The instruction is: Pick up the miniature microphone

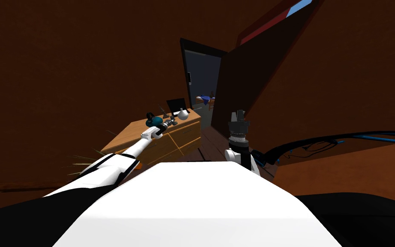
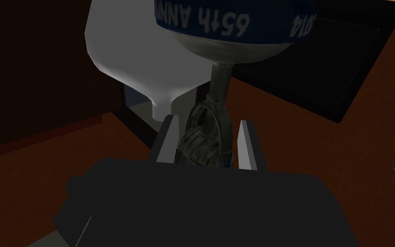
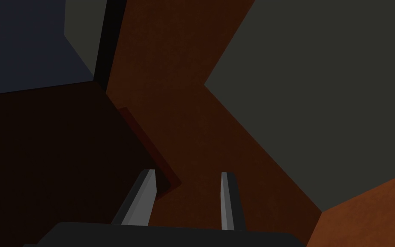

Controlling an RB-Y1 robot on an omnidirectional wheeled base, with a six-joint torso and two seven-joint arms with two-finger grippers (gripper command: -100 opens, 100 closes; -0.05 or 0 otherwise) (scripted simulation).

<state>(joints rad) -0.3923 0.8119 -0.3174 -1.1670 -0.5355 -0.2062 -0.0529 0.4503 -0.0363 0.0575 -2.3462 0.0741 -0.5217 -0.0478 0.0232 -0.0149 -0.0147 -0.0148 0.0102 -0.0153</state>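
The miniature microphone (image 2: 211, 124) is dark metal, with a round base ringed by a blue band with white lettering, a thin neck and a curved yoke. My left gripper (image 2: 205, 141) is open around its ribbed head, one finger on each side. From the head view the left gripper (image 1: 167, 125) is stretched out over the wooden dresser (image 1: 136, 139), with the microphone (image 1: 174, 122) at its tip. My right gripper (image 1: 238, 115) is held upright in front of me, and in its wrist view the right gripper (image 3: 187, 188) is open with nothing between the fingers.
On the dresser top stand a white vase (image 1: 183, 114), a black laptop (image 1: 176, 105) and teal headphones (image 1: 151, 120). The vase (image 2: 136, 55) and laptop (image 2: 321, 81) lie just beyond the microphone. An open doorway (image 1: 201, 81) is behind the dresser. Black and blue cables (image 1: 321, 143) run along the right.
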